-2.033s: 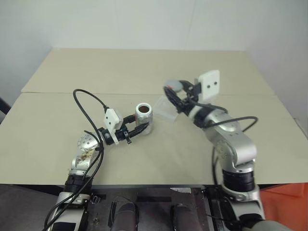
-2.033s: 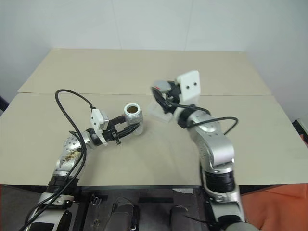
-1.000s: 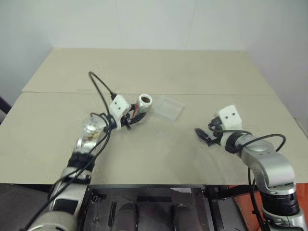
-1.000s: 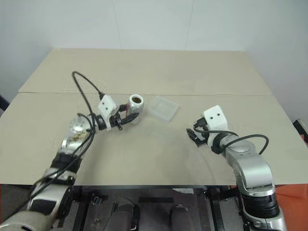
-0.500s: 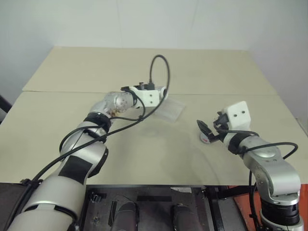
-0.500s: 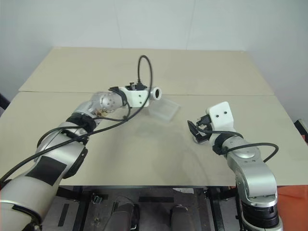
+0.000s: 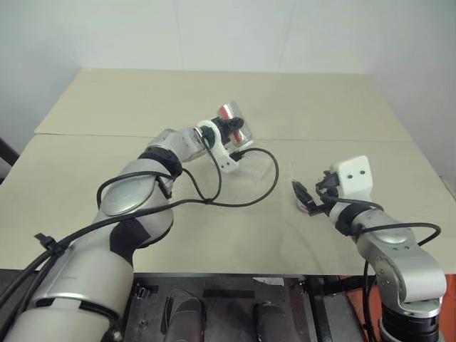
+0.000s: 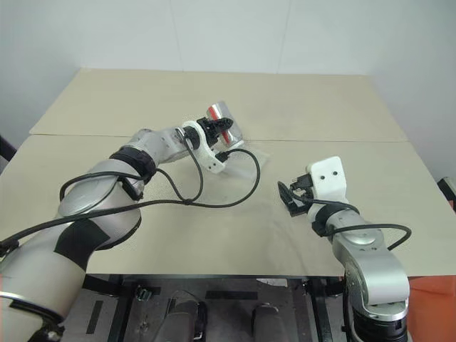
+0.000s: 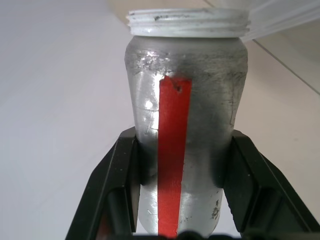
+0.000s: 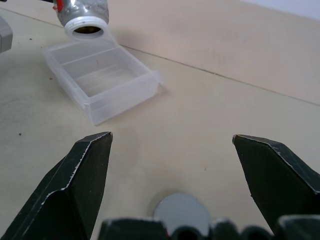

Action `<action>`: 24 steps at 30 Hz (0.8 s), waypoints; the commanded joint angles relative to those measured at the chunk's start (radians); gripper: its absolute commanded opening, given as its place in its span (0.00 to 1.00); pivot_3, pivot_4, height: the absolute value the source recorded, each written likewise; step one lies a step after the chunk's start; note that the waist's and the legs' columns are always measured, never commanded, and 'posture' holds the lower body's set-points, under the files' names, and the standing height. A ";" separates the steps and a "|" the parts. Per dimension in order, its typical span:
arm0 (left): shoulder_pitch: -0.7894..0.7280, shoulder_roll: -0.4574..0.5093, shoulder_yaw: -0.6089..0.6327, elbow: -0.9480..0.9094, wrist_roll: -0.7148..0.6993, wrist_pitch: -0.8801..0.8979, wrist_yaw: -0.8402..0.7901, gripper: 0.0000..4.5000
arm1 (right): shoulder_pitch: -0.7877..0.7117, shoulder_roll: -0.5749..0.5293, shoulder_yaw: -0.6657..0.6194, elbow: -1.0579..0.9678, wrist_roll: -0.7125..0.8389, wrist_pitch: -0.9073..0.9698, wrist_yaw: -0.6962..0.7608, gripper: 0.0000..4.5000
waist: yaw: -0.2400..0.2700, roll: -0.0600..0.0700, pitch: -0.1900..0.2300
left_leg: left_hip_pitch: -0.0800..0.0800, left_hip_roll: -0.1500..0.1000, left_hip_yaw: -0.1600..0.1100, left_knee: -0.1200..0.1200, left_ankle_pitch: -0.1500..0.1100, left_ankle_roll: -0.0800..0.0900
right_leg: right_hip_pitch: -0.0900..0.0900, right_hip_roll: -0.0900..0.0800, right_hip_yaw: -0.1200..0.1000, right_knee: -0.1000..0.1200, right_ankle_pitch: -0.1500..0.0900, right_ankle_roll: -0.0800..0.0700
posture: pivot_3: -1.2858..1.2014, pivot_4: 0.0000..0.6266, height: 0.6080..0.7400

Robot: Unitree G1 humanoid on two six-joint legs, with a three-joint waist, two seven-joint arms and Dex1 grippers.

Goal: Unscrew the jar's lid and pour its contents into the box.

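**Jar uncapped and tipped over the box, pour under way or about to start**

Jar [image 9: 186, 125] was already open: its threaded mouth was bare, and the lid [image 10: 181, 214] lay flat on the counter [image 7: 214, 214] at the near right. So the unscrewing looked finished, and only the emptying remained.

Going by size, the counter was bare apart from the task's things. The box [image 10: 102, 80] sat near the middle, translucent and seemingly empty. The left gripper [image 9: 185, 165] was clamped on the jar's body, holding it tilted with its mouth just above the box's far-left corner. The right gripper [image 10: 172, 170] stood wide open with nothing in it, directly over the lid, well apart from the box.

Nothing blocked the pour, though the left arm's cable [image 7: 235, 196] looped loosely across the counter near the box.
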 commanded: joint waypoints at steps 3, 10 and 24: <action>-0.048 -0.007 -0.009 0.007 0.016 0.016 0.020 0.43 | 0.001 -0.023 -0.022 -0.037 -0.005 -0.003 -0.002 0.99 | 0.000 0.000 0.000 | -0.001 0.000 0.000 0.000 0.000 0.000 | -0.002 0.000 0.000 0.001 0.000 0.000 | 0.52 0.24 1.00; -0.044 0.000 0.003 0.006 0.008 0.000 0.022 0.43 | -0.008 -0.028 -0.012 -0.011 -0.010 -0.019 -0.002 0.99 | 0.001 0.000 0.000 | -0.003 0.000 0.000 0.000 0.000 0.000 | -0.004 0.000 0.000 0.001 0.000 0.000 | 0.52 0.24 1.00; 0.130 -0.011 1.077 -0.054 -1.061 0.173 -0.699 0.43 | 0.013 -0.021 0.009 0.019 -0.021 -0.058 0.001 0.99 | -0.012 0.000 0.000 | -0.006 0.000 0.001 0.002 0.001 -0.001 | -0.010 0.000 0.001 0.014 0.000 0.000 | 0.52 0.24 1.00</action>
